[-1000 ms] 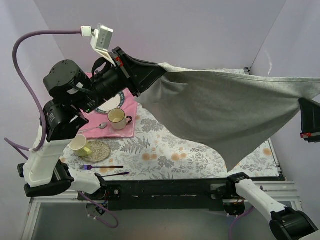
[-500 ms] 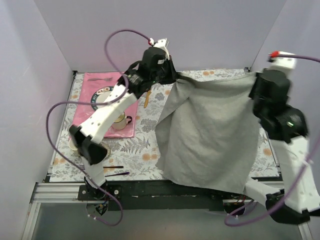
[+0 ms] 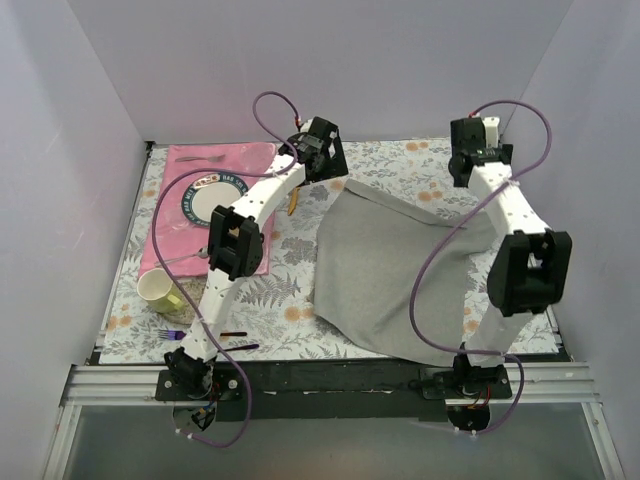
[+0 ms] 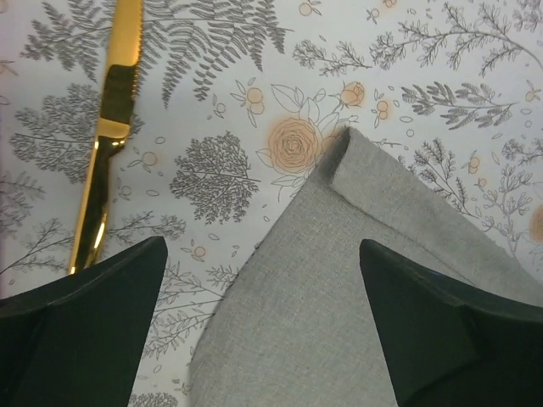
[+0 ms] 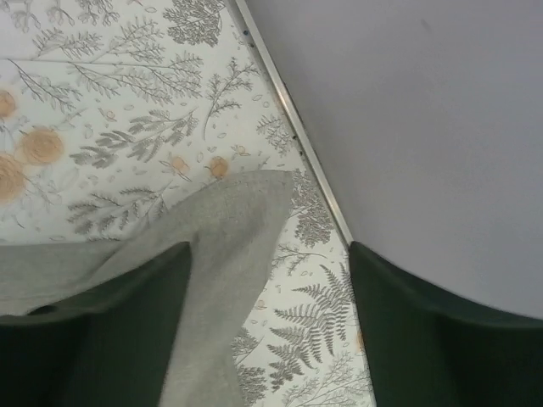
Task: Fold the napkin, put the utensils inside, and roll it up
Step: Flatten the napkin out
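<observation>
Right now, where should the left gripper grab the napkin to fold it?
The far-left corner of the napkin, from straight above. It is curled over into a raised lip, likely easier to pinch than flat cloth, and lies just ahead of the open left gripper, clear of the knife.

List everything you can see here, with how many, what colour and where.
napkin: one, grey, lying centre-right
knife: one, gold, beside napkin's far-left corner
placemat: one, pink, far left
plate: one, white with dark rim, on placemat
cup: one, pale yellow, near left
fork: one, purple, near-left edge
tablecloth: one, floral, under everything
left fingers: two, black, open above napkin corner
right fingers: two, black, open above napkin's other far corner
</observation>
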